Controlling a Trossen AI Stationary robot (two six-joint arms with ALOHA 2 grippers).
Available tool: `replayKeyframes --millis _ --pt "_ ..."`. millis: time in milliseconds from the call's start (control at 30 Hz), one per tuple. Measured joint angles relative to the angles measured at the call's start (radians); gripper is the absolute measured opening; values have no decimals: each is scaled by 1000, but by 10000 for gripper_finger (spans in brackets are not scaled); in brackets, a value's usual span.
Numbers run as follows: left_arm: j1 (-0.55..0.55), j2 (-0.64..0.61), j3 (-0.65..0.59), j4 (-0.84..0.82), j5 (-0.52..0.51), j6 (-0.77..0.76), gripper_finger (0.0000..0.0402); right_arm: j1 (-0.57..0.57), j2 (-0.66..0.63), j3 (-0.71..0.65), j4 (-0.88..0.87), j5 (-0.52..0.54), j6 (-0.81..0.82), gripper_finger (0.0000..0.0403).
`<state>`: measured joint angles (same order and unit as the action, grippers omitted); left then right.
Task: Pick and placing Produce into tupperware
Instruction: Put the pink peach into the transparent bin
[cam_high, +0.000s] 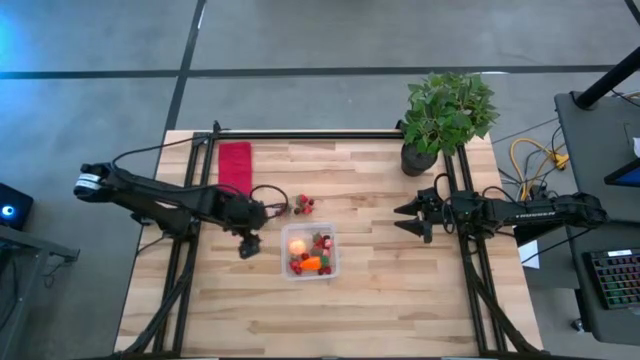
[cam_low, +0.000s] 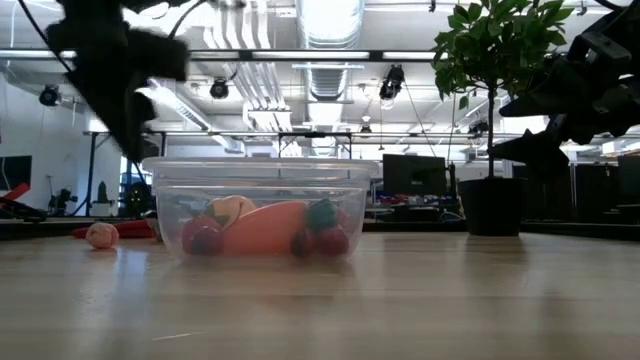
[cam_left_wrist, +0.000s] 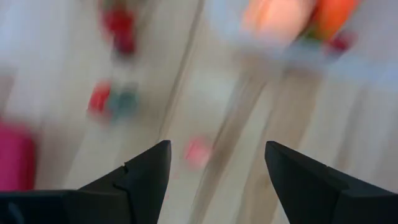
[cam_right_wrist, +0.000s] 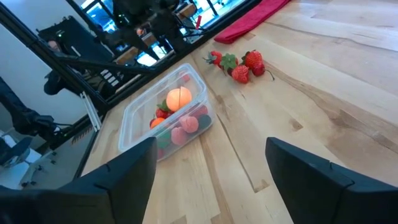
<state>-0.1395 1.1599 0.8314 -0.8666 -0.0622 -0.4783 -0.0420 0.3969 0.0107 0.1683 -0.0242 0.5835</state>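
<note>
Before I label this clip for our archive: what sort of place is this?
Probably an open-plan robotics lab or workshop: a pale wooden worktable on dark metal framing, exposed ceiling ducts and lights, and desks with monitors behind.

The clear tupperware (cam_high: 309, 252) holds a round fruit (cam_high: 298, 246), carrot (cam_high: 312, 263) and berries; loose strawberries (cam_high: 303, 204) lie nearby.

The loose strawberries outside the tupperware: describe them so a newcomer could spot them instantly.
Start at the red cloth near the table's far left edge, then look between it and the clear tupperware. The loose strawberries lie there as a small red cluster with green tops, directly on the bare wood. Unlike the other produce, they are outside the container.
</note>
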Motion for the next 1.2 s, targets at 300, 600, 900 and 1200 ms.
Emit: replayKeyframes --millis 300,600,900,1200 --pt "1 75 -108 -16 -75 -239 246 0 0 0 0 0 0 294" --pt "-1 227 -99 37 -62 -252 246 0 0 0 0 0 0 288" --pt "-5 254 -46 47 -43 -383 246 0 0 0 0 0 0 295" --pt "-5 281 -9 135 -44 -485 246 0 0 0 0 0 0 288"
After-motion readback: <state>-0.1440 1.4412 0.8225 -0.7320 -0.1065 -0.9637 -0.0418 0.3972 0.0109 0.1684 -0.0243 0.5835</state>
